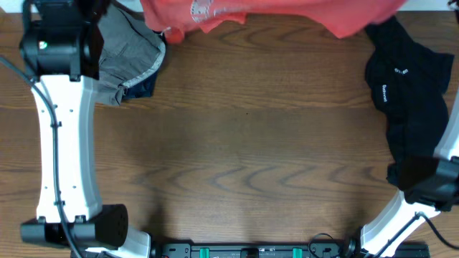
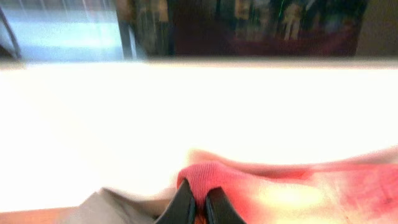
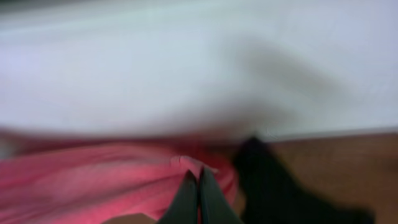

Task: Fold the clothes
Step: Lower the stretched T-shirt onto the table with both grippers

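**Both end effectors pinch the coral-red T-shirt above the worktop**

The coral-red T-shirt [image 1: 272, 16] is held up in the air along the top edge of the overhead view, partly cut off by the frame. Its pale chest lettering [image 1: 201, 10] faces up but is too crumpled to read.

The left end effector [image 2: 200, 191] has its black fingers [image 2: 184, 204] pressed together on a raised fold of the red cloth. That view is blown out white above, and grey cloth shows low left.

The right end effector [image 3: 196, 177] also has its fingers [image 3: 184, 198] closed tight, with a small ridge of the T-shirt caught at the tips. The view is blurred, so I cannot tell how deep the grip goes.

The black shirt [image 1: 410, 100] is heaped at the right side of the worktop [image 1: 251, 143]. Its top corner lies below the lifted red shirt's right end, and it has small white print [image 1: 384, 93]. In the right wrist view it sits just beside the pinched fold.

The grey-khaki shorts [image 1: 133, 57] are crumpled at upper left, partly under the left arm [image 1: 61, 143] and below the lifted T-shirt's left end. The navy piece [image 1: 144, 88] pokes out from under the shorts' lower edge.

The right arm [image 1: 401, 211] runs up the right edge over the black shirt. Neither end effector shows in the overhead view.
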Robot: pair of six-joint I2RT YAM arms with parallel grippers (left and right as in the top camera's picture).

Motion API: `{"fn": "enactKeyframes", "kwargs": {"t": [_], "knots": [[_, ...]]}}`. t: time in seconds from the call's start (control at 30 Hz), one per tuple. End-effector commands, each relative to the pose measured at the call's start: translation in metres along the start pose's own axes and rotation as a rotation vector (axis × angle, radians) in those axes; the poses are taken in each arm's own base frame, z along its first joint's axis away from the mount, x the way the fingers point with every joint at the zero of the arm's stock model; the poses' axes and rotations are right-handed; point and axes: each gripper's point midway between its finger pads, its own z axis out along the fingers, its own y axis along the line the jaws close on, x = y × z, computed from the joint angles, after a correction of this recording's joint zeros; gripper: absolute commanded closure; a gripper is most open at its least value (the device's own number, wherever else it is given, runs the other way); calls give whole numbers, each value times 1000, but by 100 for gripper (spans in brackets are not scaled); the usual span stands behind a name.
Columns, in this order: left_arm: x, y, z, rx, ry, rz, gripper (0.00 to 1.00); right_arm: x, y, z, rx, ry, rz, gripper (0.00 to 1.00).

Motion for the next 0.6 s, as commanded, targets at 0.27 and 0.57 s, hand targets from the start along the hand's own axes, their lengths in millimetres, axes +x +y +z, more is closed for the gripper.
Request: {"fn": "enactKeyframes", "kwargs": {"t": [0.27, 0.57], "knots": [[101, -1, -40, -22, 440, -62, 94, 93, 9, -9, -79, 374, -24, 99], [153, -8, -104, -39, 716, -117, 94, 141, 22, -60, -94, 615, 34, 99]]}}
